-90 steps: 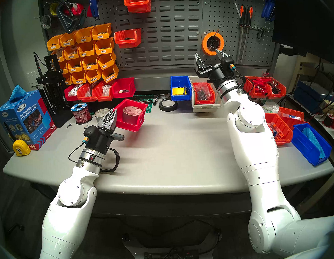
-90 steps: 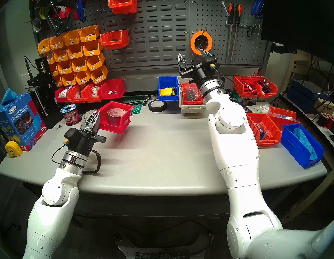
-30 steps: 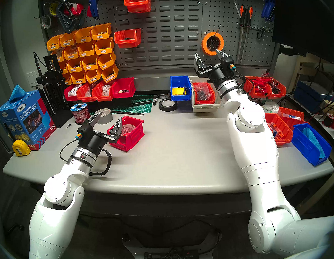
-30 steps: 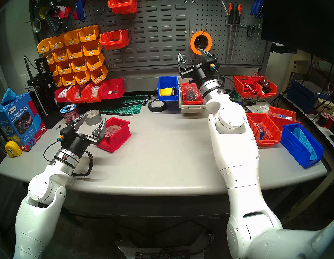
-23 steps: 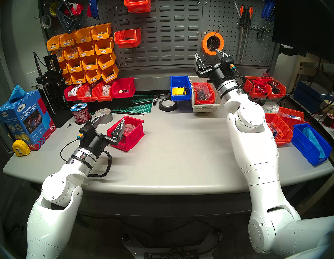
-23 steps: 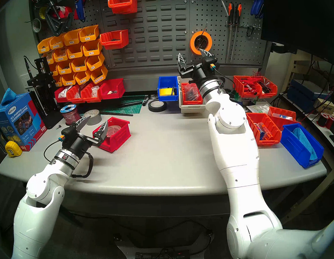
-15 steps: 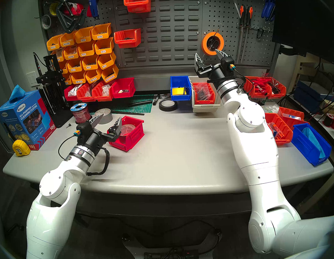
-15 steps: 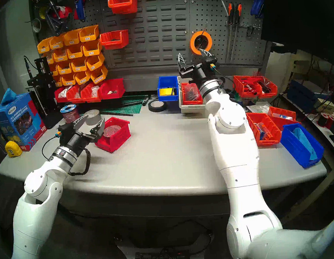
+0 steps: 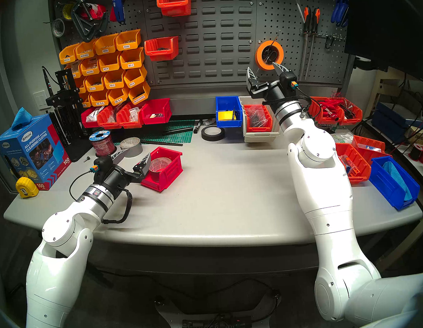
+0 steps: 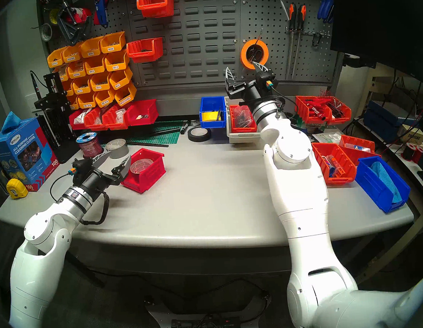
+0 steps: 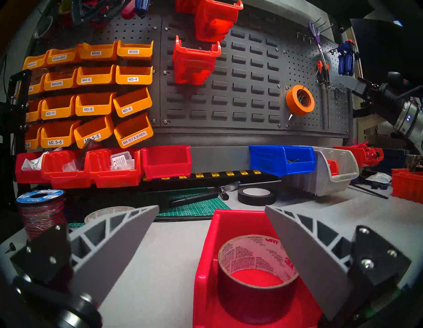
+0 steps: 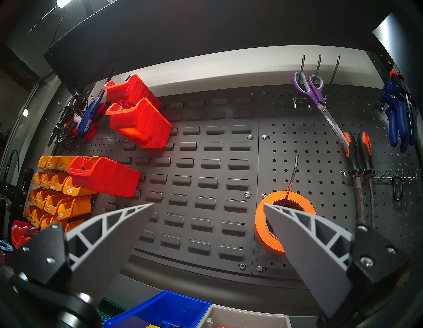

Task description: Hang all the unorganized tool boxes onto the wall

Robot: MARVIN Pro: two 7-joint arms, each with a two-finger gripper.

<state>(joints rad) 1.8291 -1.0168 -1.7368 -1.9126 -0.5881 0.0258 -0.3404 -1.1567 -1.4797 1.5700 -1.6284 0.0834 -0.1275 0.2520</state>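
Red plastic bin (image 9: 167,171) — smooth, boxy — between spread left gripper (image 9: 134,157); right gripper (image 9: 265,70) spread.

We lose the near left corner of the red bin (image 9: 164,172) behind the left end effector (image 9: 136,156)'s right finger (image 9: 144,164), so contact there we cannot tell. In the left wrist view the bin (image 11: 206,286) runs off the bottom edge, and that same finger (image 11: 304,258) covers its right wall and part of the tape roll (image 11: 256,263) inside. Beyond the other finger (image 9: 120,153), the grey tape roll (image 9: 131,145) is half hidden. Ahead of the right end effector (image 9: 265,70), one fingertip overlaps the orange tape (image 9: 269,54); its right finger (image 12: 320,252) hides that roll's lower half up close. Bin labels on the far yellow bins (image 9: 106,69) are too small to read fully.
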